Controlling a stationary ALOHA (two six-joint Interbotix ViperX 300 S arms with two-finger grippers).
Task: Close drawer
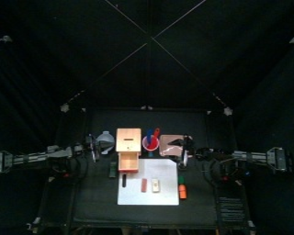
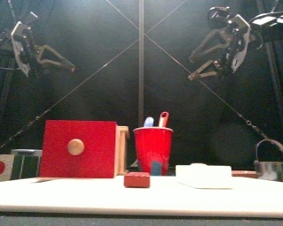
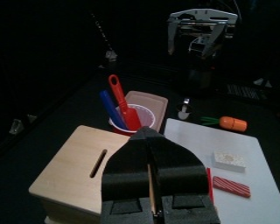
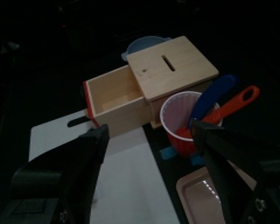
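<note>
The tan wooden box [image 4: 175, 63] with a slot in its top stands at the table's middle. Its drawer [image 4: 112, 94] is pulled out toward the front edge and shows an empty inside. The front view shows the drawer's red face with a round tan knob [image 2: 79, 148]. From above, the drawer [image 1: 129, 163] sticks out of the box [image 1: 129, 139]. My left gripper [image 3: 150, 138] is shut and empty, hanging high over the box's left side. Raised to the right of the box, my right gripper [image 4: 149, 131] stands open and holds nothing.
A red cup [image 2: 154, 148] with blue and red utensils stands right of the box. On a white sheet [image 1: 150, 182] in front lie a red block [image 2: 137, 179] and a white block [image 2: 204, 176], and an orange piece [image 3: 233, 123] lies just right of the sheet. A pinkish board [image 1: 175, 145] is at the right.
</note>
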